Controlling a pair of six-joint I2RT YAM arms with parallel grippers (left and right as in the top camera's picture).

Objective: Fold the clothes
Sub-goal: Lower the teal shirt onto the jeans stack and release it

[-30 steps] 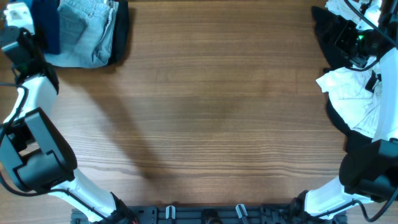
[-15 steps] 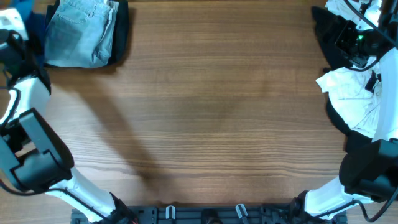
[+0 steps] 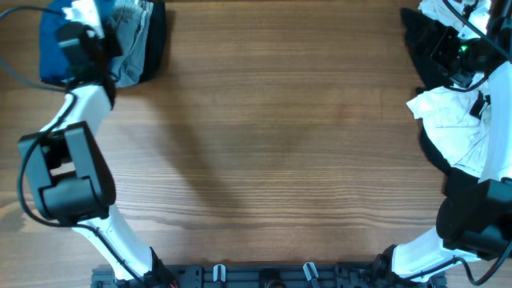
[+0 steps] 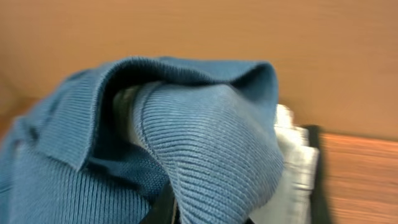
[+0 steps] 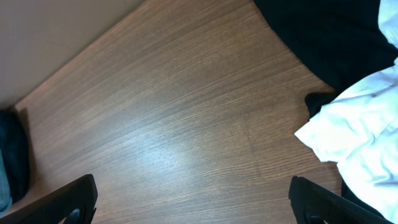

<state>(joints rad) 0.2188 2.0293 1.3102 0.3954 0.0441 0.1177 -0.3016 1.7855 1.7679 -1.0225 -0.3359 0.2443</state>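
My left gripper (image 3: 82, 18) is at the far left corner, shut on a blue knit sweater (image 3: 52, 50). In the left wrist view the sweater (image 4: 186, 137) fills the lower left and middle of the frame and drapes over the dark fingers (image 4: 171, 211), hiding most of them. Folded light jeans (image 3: 130, 42) lie just to its right, and also show in the left wrist view (image 4: 297, 168). A heap of black and white clothes (image 3: 452, 120) lies at the right edge. My right gripper (image 5: 196, 211) is open and empty, over bare table next to the heap's white garment (image 5: 354, 134) and black garment (image 5: 323, 37).
A folded black garment (image 3: 157, 32) lies under and beside the jeans. The wooden table (image 3: 280, 144) spans the middle. The right arm (image 3: 460, 52) hangs over the heap at the far right.
My left gripper has swung from the far left edge to the right, toward the jeans, and the blue sweater has come across and down with it. The right arm has not moved.
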